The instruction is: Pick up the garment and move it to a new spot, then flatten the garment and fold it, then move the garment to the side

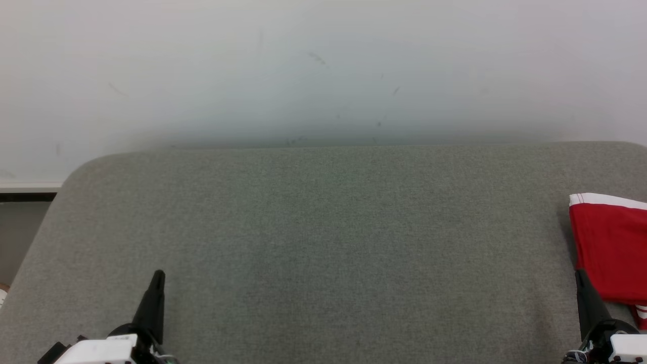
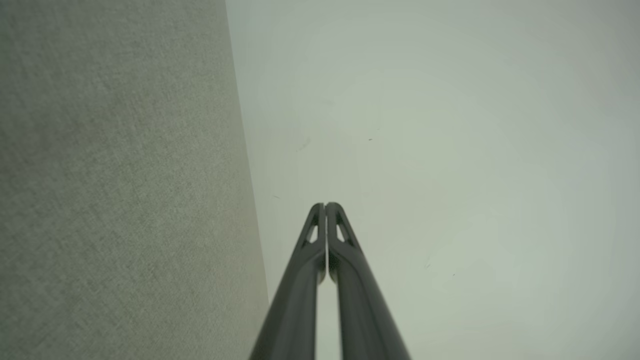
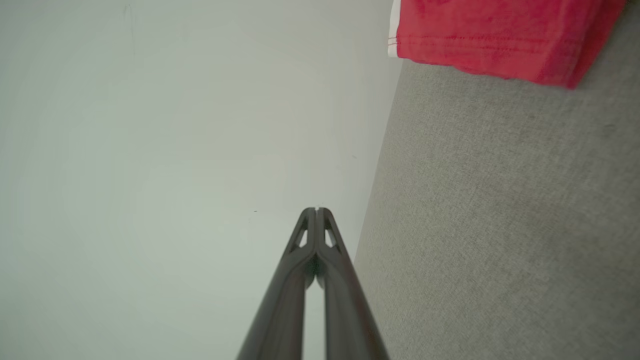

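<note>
The garment (image 1: 611, 247) is red with a white band and lies folded at the far right edge of the grey padded surface (image 1: 323, 242), partly cut off by the picture's edge. In the right wrist view the garment (image 3: 490, 35) sits at the top right. My right gripper (image 1: 581, 275) stands shut with nothing in it, its tip just left of the garment's near corner; its fingertips (image 3: 316, 211) meet. Low at the left, my left gripper (image 1: 158, 275) is shut and empty too, its fingertips (image 2: 325, 205) pressed together, far from the garment.
A pale wall (image 1: 323, 71) rises behind the grey surface's back edge. At the far left the surface's rounded corner drops to a white ledge (image 1: 28, 187) and dark floor. Bare grey fabric spans the stretch between the two grippers.
</note>
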